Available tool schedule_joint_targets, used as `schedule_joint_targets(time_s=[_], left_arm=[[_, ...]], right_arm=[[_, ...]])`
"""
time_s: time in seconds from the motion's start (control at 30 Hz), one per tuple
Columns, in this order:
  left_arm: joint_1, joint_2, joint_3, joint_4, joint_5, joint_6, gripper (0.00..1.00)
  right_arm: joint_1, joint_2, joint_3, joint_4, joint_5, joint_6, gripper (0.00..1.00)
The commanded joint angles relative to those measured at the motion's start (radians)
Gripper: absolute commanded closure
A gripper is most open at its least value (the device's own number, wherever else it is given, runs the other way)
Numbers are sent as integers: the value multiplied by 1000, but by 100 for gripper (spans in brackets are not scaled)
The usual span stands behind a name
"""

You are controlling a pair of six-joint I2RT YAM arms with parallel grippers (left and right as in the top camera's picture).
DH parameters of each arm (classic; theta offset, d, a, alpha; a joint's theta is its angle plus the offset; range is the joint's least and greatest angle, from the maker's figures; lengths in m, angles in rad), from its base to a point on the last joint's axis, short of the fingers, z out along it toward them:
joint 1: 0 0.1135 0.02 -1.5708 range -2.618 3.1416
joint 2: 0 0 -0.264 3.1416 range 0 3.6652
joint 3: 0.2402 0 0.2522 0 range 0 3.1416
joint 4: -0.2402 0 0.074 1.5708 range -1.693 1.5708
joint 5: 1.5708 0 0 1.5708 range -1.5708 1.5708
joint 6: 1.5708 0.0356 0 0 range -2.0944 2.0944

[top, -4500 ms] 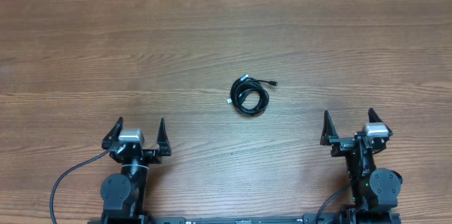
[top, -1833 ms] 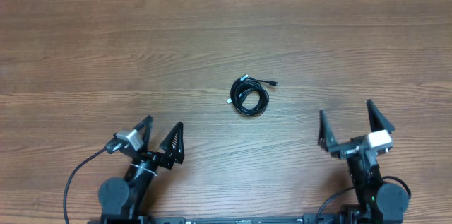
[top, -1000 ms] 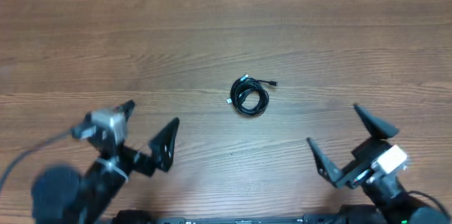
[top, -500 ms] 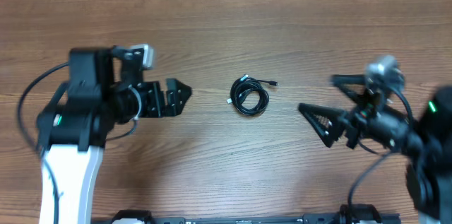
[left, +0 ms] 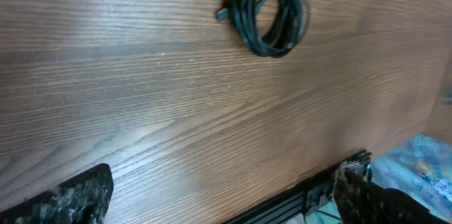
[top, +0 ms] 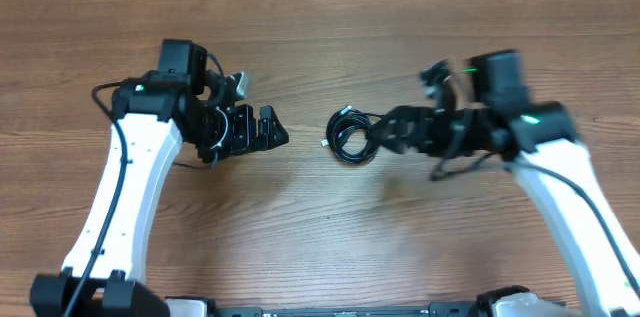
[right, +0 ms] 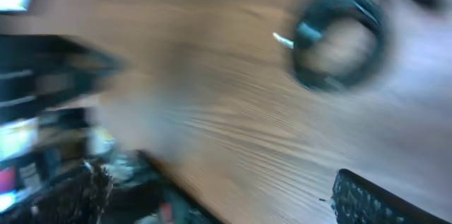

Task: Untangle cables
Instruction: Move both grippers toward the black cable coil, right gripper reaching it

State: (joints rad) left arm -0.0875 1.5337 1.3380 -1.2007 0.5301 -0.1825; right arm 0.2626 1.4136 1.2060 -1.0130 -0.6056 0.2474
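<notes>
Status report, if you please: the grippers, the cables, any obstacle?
Left gripper open, empty, left of cables. Right gripper open, empty, close on their right. Cables in one coiled bundle on table, not gripped. No obstacle seen.

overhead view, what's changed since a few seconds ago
Both arms swung out from the near edge toward the cables: the left end effector now sits to their left, the right end effector close on their right. Both are open, holding nothing. The cables stayed coiled in place.
</notes>
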Motion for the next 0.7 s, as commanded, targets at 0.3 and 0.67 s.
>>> schedule_joint_targets(time_s=[0.3, 0.67], left_arm=[[-6, 94, 21, -30, -16, 18, 0], [-6, 96, 21, -33, -17, 18, 0]], right_arm=[[135, 329, 11, 146, 482, 468, 8], [142, 428, -2, 237, 471, 602, 35]])
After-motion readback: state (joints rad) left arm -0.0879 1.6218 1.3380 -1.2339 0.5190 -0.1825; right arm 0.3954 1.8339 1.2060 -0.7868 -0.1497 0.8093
